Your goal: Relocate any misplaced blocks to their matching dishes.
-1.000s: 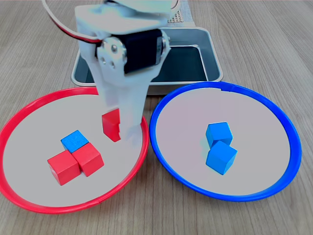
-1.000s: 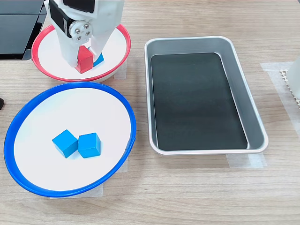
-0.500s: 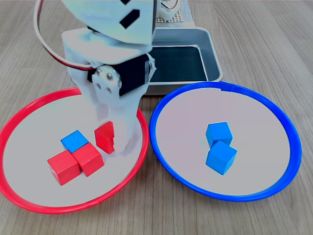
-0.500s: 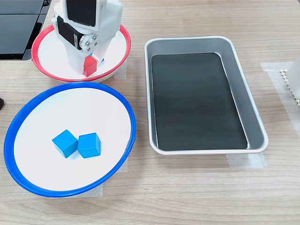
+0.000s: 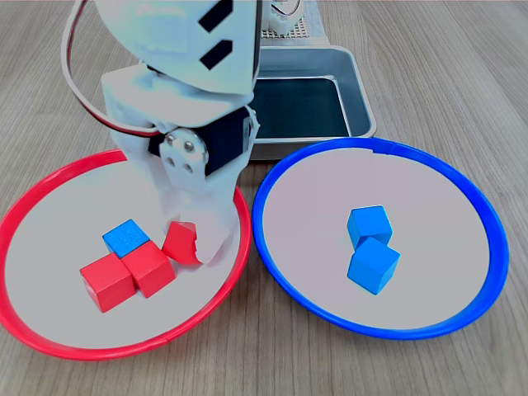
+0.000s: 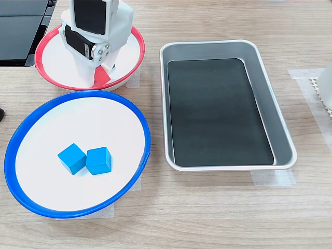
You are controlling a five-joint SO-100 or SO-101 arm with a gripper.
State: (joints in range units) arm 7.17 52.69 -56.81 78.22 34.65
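The red-rimmed dish [image 5: 33,206] holds two red blocks [image 5: 106,281] [image 5: 151,269] side by side, with a misplaced blue block [image 5: 126,237] touching them. A third red block [image 5: 180,242] sits tilted on the dish floor, leaning on one white finger [image 5: 213,239]. My gripper [image 5: 191,239] is low inside this dish, its jaws loosened around the tilted block [image 6: 102,76]. In the second exterior view my gripper [image 6: 101,70] hides the other blocks in the red-rimmed dish [image 6: 52,39]. The blue-rimmed dish [image 5: 462,181] [image 6: 31,119] holds two touching blue blocks [image 5: 369,223] [image 5: 373,265].
A rectangular metal tray [image 6: 280,129] [image 5: 359,95] with a dark floor lies beside the dishes, behind them in the first exterior view. A black object [image 6: 21,15] sits at the second exterior view's top left. A red cable [image 5: 78,78] loops off the arm.
My gripper has come down into the red-rimmed dish with the red block. The block was upright between the fingers and now lies tilted on the dish floor.
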